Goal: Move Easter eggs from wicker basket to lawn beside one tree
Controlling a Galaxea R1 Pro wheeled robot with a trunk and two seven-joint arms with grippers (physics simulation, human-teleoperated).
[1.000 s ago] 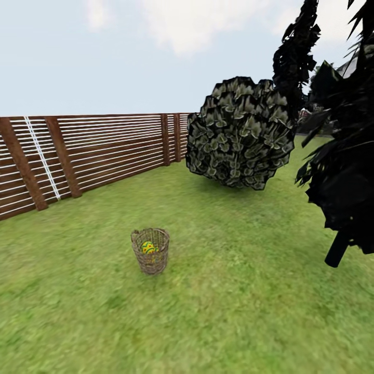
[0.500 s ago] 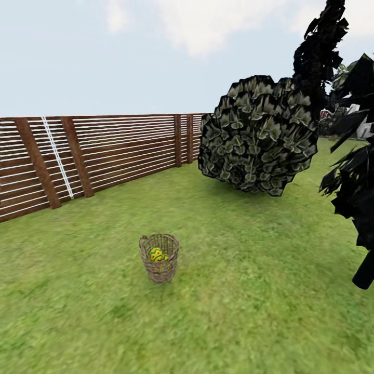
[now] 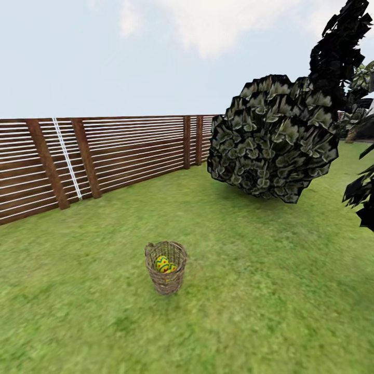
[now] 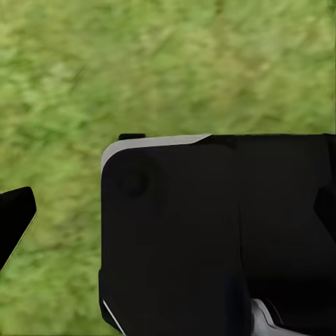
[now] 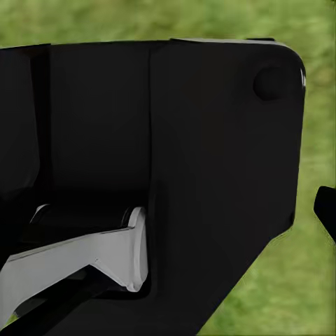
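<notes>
On the lawn (image 3: pixel 249 311), in the head view, the wicker basket (image 3: pixel 166 267) stands upright with Easter eggs (image 3: pixel 164 264) inside, well apart from the fence (image 3: pixel 104 161) and the big bush (image 3: pixel 275 137). Left wrist view: a black robot part (image 4: pixel 217 238) hides the left gripper above grass; I cannot tell its state. Right wrist view: the same, a black body (image 5: pixel 168 175) over grass, state unclear.

My left hand (image 4: pixel 210 238) presents a black housing with a pale edge trim, close to its wrist camera. My right hand (image 5: pixel 161 175) presents black housing and a light grey inner part. Finger positions on both cannot be determined.
</notes>
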